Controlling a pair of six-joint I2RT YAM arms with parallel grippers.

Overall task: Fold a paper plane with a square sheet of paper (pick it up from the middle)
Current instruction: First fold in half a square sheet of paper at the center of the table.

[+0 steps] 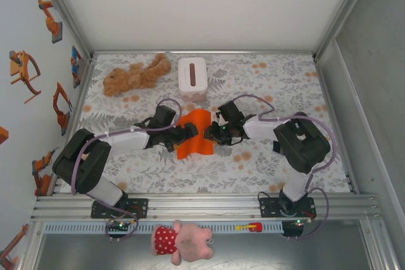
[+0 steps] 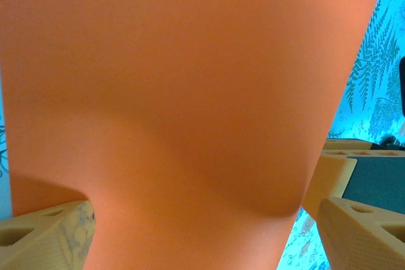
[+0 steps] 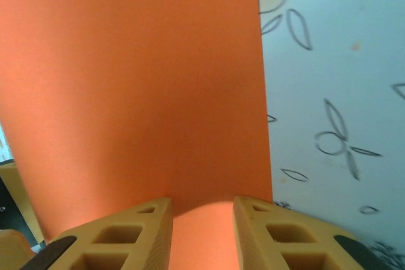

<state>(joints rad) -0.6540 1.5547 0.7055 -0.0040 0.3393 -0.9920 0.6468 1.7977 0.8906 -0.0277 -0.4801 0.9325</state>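
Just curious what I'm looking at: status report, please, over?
Left jaws wide open, right jaws narrower, both straddling the orange sheet. Sheet bowed, no crease visible. Nearby tissue box stands apart.

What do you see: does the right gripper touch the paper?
Cannot tell. In the right wrist view the paper runs between the right gripper's parted fingers, yet neither contact nor a gap shows plainly.

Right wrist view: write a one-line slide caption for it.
The right gripper, jaws apart, straddles the bowed orange square sheet of paper, with the flower-patterned table cover alongside.
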